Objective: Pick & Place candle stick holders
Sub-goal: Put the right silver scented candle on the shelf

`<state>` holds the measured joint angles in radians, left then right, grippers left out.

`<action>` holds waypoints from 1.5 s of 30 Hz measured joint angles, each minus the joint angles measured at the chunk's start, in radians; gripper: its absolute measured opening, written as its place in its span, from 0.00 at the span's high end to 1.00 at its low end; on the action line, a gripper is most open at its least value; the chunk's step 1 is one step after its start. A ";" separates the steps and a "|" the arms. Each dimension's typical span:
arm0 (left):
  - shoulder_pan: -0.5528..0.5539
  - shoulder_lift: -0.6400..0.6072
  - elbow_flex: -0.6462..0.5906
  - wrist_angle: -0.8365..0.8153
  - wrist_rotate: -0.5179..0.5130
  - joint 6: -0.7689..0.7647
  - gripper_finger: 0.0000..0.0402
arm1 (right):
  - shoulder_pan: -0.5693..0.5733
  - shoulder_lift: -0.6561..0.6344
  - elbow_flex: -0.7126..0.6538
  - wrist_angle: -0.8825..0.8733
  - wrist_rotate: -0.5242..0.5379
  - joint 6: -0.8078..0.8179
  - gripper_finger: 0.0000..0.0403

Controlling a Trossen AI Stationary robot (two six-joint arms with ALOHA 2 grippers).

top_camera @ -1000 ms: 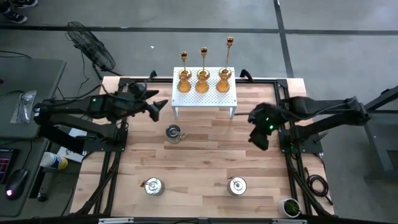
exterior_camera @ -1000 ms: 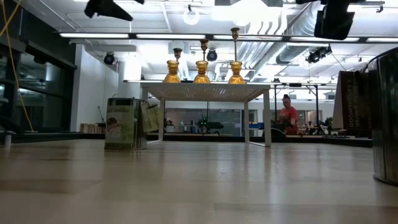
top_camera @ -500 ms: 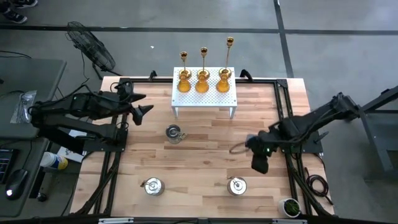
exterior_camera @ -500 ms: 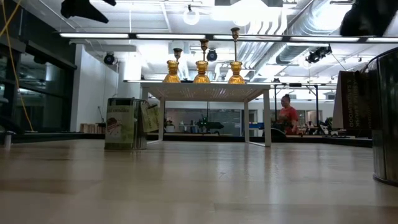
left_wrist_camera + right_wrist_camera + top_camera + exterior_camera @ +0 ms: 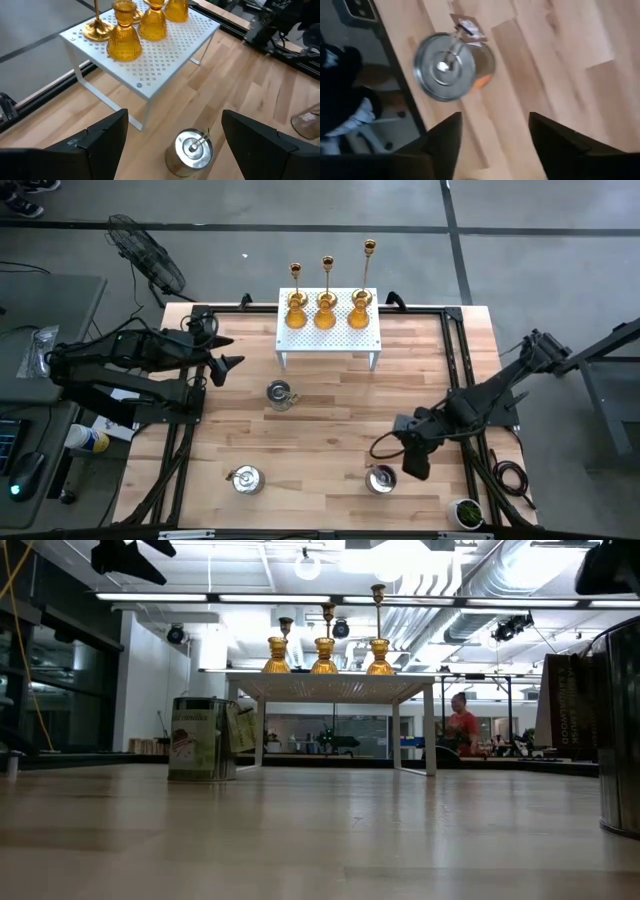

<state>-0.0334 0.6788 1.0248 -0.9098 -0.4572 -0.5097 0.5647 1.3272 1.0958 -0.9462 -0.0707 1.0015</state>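
Note:
Three gold candlesticks (image 5: 327, 275) and three amber cups (image 5: 325, 315) stand on the white perforated rack (image 5: 328, 335) at the table's far side. Three silvery pots rest on their bases on the wood: one in front of the rack (image 5: 279, 393), one near left (image 5: 245, 478), one near right (image 5: 380, 479). My left gripper (image 5: 225, 365) hovers open left of the rack, aimed at the middle pot (image 5: 192, 152). My right gripper (image 5: 415, 460) hangs open just right of and above the near-right pot (image 5: 447, 65), its fingers beside the pot, nothing between them.
Black rails (image 5: 455, 380) run along the table's left and right sides. A coiled cable (image 5: 382, 445) lies by my right gripper. A small white pot with a green plant (image 5: 466, 512) sits at the near right corner. Bare wood (image 5: 320, 440) lies in the table's middle.
My right gripper has swung from beside the rack toward the table's near edge and sunk, arriving over the near-right pot. My left gripper has drawn back toward the table's left edge and tipped further down. No holder has moved.

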 joint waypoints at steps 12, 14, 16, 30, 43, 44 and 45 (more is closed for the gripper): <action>0.000 0.000 0.000 -0.001 0.002 -0.002 0.22 | 0.005 0.100 0.000 0.136 -0.138 0.243 0.14; 0.000 0.000 0.000 -0.001 0.002 -0.002 0.22 | 0.005 0.111 0.000 0.148 -0.154 0.254 0.12; 0.000 0.000 0.000 -0.001 0.002 -0.002 0.22 | 0.005 0.119 0.000 0.153 -0.154 0.262 0.11; 0.000 0.000 -0.009 0.065 0.111 0.005 0.22 | -0.004 0.120 0.000 0.254 0.016 0.342 0.11; 0.000 -0.076 -0.195 0.457 0.519 0.239 0.22 | 0.004 0.121 0.000 0.235 0.016 0.368 0.11; 0.000 -0.091 -0.201 0.448 0.503 0.240 0.22 | 0.002 0.121 0.000 0.232 0.016 0.368 0.11; 0.000 -0.104 -0.204 0.429 0.477 0.239 0.22 | -0.002 0.121 0.000 0.226 0.014 0.368 0.11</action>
<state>-0.0335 0.5746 0.8212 -0.4807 0.0200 -0.2704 0.5623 1.4479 1.0962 -0.7204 -0.0565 1.3696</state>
